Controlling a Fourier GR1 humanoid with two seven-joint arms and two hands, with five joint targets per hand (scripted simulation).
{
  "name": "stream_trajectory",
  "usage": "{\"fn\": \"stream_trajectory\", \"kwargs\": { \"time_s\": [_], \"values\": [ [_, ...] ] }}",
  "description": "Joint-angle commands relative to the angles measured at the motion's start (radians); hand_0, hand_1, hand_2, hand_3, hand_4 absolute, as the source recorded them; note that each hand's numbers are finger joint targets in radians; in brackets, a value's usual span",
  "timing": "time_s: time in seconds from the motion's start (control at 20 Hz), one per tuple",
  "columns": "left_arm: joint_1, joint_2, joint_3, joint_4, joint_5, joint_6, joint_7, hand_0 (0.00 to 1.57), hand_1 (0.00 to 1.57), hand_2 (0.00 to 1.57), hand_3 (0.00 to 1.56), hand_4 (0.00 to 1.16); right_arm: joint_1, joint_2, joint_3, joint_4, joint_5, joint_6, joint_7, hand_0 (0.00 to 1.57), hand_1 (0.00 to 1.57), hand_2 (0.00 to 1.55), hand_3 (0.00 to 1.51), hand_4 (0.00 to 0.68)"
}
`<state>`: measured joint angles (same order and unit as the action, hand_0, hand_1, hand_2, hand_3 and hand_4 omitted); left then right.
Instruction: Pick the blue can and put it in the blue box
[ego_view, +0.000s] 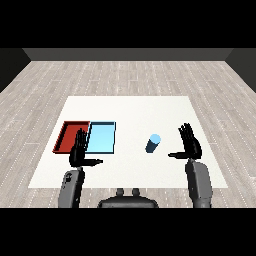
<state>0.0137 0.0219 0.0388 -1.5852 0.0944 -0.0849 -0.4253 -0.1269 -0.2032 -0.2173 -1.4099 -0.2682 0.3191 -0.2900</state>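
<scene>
**Worktop layout: both hands raised, blue can standing free**

As seen from the head view, the white worktop (130, 107) carries all items, listed here from left to right.

1. Red tray (67, 131): lies at the left of the worktop, its right edge touching the light blue tray.
2. Left hand (78, 152): held up at the end of the grey left forearm (71, 187), palm roughly upright. Its fingers (80, 137) are straight and spread slightly apart, with the thumb pointing toward the right. The fingers overlap the near right corner of the red tray in this view; whether they touch it or hover above it cannot be determined from this angle. The hand holds nothing.
3. Light blue tray (102, 137): lies just right of the red tray, side by side with it. Its interior shows only its own floor.
4. Blue can (153, 143): stands on the worktop to the right of the light blue tray, apart from it, between the tray and the right hand. It appears to tilt slightly. Nothing touches it.
5. Right hand (191, 146): held up at the end of the grey right forearm (199, 182), near the can but separate from it. Its fingers (187, 131) are straight and apart, with the thumb pointing left toward the can. The hand holds nothing.
</scene>
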Motion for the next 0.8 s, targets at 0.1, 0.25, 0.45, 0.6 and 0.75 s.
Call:
{"fn": "stream_trajectory", "kwargs": {
  "time_s": [0.1,0.25,0.45,0.6,0.75],
  "values": [
    [0.014,0.011,0.026,0.007,0.051,-0.035,-0.013,0.0,0.0,0.0,0.0,0.0,0.037,-0.008,-0.01,-0.083,-0.033,0.016,0.048,0.0,0.0,0.0,0.0,0.0],
    [-0.012,0.013,0.015,-0.002,0.03,-0.018,0.003,0.0,0.0,0.0,0.0,0.0,-0.008,0.004,-0.008,0.043,0.017,-0.014,-0.004,0.0,0.0,0.0,0.0,0.0],
    [-0.018,0.005,0.018,0.077,0.031,-0.032,-0.048,0.0,0.0,0.0,0.0,0.0,-0.036,0.041,0.02,0.044,0.004,-0.042,0.048,0.0,0.0,0.0,0.0,0.0],
    [-0.045,0.014,0.022,0.037,0.024,-0.002,0.006,0.0,0.0,0.0,0.0,0.0,-0.052,0.018,0.002,0.114,-0.007,-0.01,0.022,0.0,0.0,0.0,0.0,0.0],
    [-0.043,0.034,0.054,0.027,0.077,-0.031,0.035,0.0,0.0,0.0,0.0,0.0,-0.077,-0.001,-0.009,0.197,-0.003,0.014,-0.004,0.0,0.0,0.0,0.0,0.0]
  ]
}}
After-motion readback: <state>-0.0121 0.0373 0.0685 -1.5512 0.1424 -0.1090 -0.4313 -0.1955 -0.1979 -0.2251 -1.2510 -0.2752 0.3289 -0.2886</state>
